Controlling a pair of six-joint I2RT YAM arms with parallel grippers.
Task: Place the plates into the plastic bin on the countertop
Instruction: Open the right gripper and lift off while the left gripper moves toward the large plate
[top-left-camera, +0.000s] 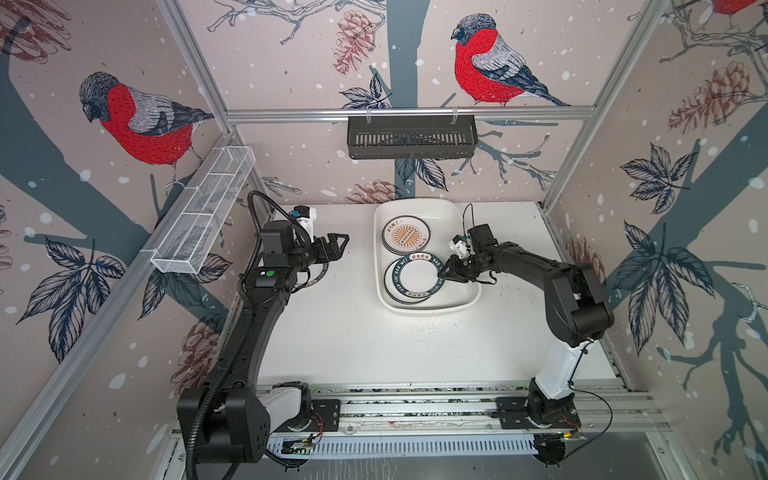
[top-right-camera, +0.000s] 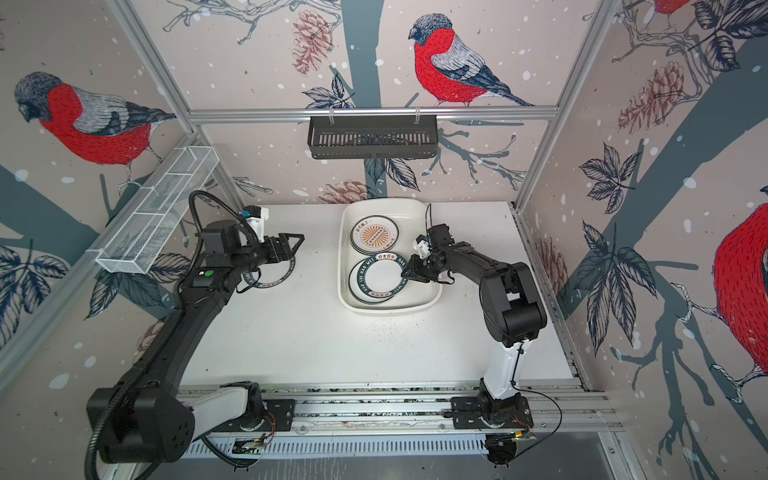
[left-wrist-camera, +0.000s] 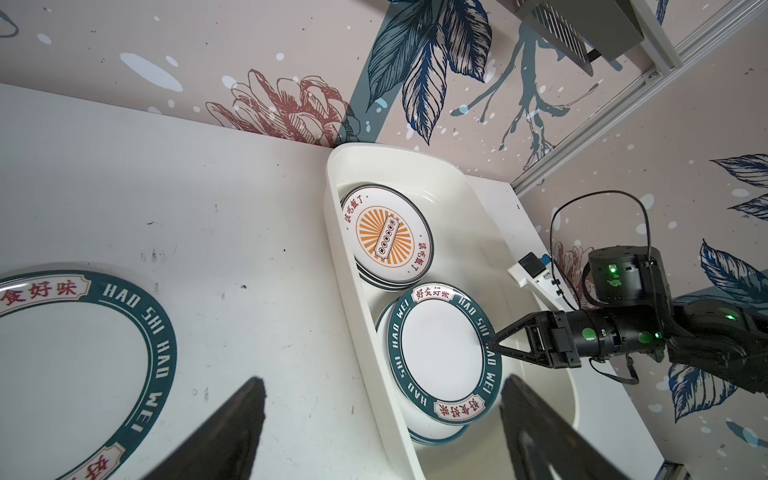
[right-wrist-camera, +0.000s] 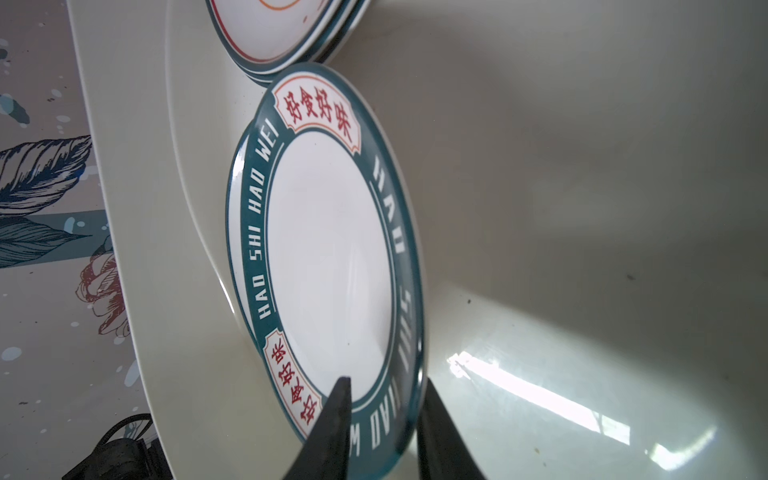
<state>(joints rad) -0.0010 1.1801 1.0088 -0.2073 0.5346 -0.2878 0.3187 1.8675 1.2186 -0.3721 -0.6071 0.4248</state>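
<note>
I'm at the release of the lettered plate (top-left-camera: 415, 276) inside the plastic bin (top-left-camera: 419, 206). The right gripper (right-wrist-camera: 386, 382) has its jaws narrowly parted either side of the plate's rim. Whether the pads are pinching it I cannot tell from the wrist view. To do this well, I judge I should open fully before moving. Then I should draw straight back along the finger line and up, so the outer finger does not hook the rim and flip the plate. It sits slightly off-centre on a lower plate (left-wrist-camera: 434, 434), its far edge at the sunburst stack (top-left-camera: 405, 235) (touching or merely overlapping, I can't say), so a nudge could slide it.

The left gripper (top-left-camera: 334, 247) hangs wide open and empty over the countertop (top-left-camera: 353, 332), just beside a loose plate (left-wrist-camera: 83, 365) lying outside the bin, likely my next pick.

The plates look glazed, hard and slick. They are shallow discs with a teal lettered band, and the thin edges give little to grip. The bin is glossy white plastic with rounded corners, a flared lip and a mirror-smooth floor. The countertop is matte, scuffed and speckled.
</note>
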